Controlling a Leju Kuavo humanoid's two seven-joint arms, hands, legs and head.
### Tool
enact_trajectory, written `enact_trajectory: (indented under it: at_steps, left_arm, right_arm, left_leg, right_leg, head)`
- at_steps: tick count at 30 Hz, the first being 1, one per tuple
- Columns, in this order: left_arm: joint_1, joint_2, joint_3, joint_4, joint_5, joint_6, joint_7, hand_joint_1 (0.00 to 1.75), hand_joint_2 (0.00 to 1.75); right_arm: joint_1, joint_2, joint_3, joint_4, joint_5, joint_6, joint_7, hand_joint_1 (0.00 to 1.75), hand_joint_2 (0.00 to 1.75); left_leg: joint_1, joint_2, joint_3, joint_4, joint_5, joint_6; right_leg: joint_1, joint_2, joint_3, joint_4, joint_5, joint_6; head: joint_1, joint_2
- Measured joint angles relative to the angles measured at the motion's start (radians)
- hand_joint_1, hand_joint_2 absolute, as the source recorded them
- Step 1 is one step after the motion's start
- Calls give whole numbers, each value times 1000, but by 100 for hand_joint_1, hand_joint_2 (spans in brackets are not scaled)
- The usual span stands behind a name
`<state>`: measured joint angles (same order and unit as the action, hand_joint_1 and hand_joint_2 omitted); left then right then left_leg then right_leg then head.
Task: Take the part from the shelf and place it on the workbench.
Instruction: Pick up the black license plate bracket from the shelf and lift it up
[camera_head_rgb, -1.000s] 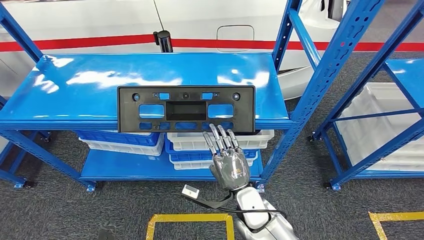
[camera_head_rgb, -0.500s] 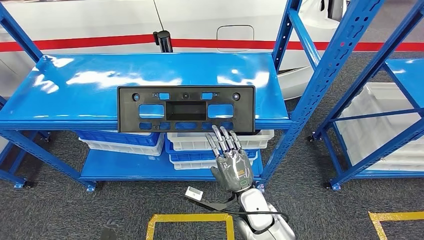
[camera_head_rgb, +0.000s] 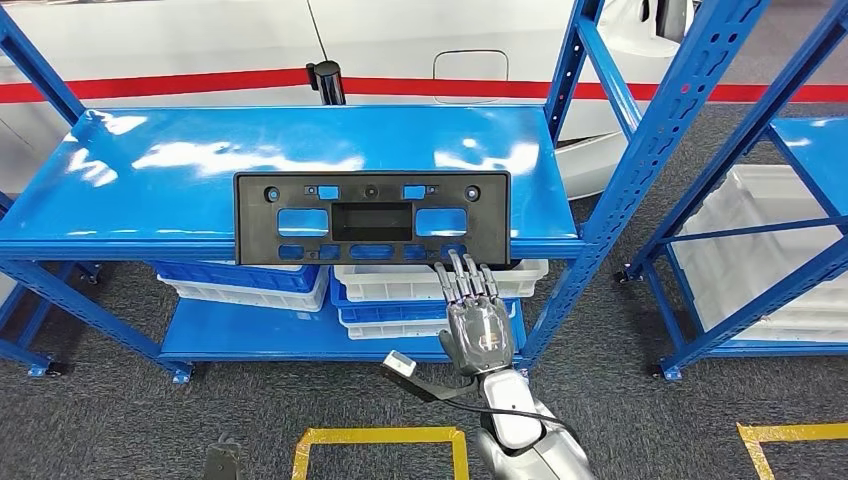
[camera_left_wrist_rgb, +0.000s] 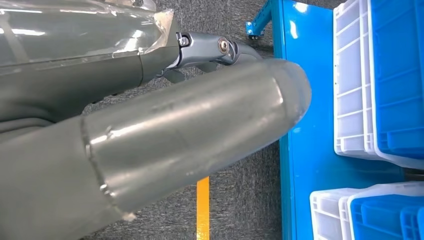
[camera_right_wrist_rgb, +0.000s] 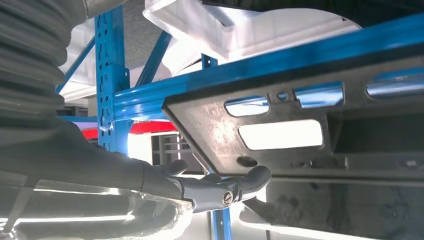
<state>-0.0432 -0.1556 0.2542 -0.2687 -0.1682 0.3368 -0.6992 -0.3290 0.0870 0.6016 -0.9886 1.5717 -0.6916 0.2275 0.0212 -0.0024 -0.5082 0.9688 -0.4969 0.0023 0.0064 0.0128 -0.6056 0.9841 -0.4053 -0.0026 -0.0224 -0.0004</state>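
The right hand (camera_head_rgb: 478, 325), empty with fingers spread, reaches up to the part's overhanging near edge, fingertips at its right end. The black part (camera_head_rgb: 371, 217) lies flat on the shelf (camera_head_rgb: 150, 180), long axis running crosswise beyond the hand.

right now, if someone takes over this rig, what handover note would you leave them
Right robot hand: fingers apart, holding nothing, raised to the near right edge of the black part; fingertips reach its overhanging edge, contact unclear.
Left robot hand: hangs low near the floor; open.
Black part: lies flat on the upper blue shelf, front edge jutting past the shelf lip.
Done: reach to the part.
Left: grip it, lift it off, carry it to the workbench and set it down.
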Motion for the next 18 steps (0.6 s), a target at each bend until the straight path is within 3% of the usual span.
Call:
enact_trajectory:
  at_steps: [18]
  left_arm:
    - [-10,3,-17,13,0,-4,0,0,0]
  right_arm:
    - [-63,0,-9,83,0,0,-23,0,175]
  left_leg:
    - [0,0,0,0,0,0]
  right_leg:
    - [0,0,0,0,0,0]
  head:
    - [0,0]
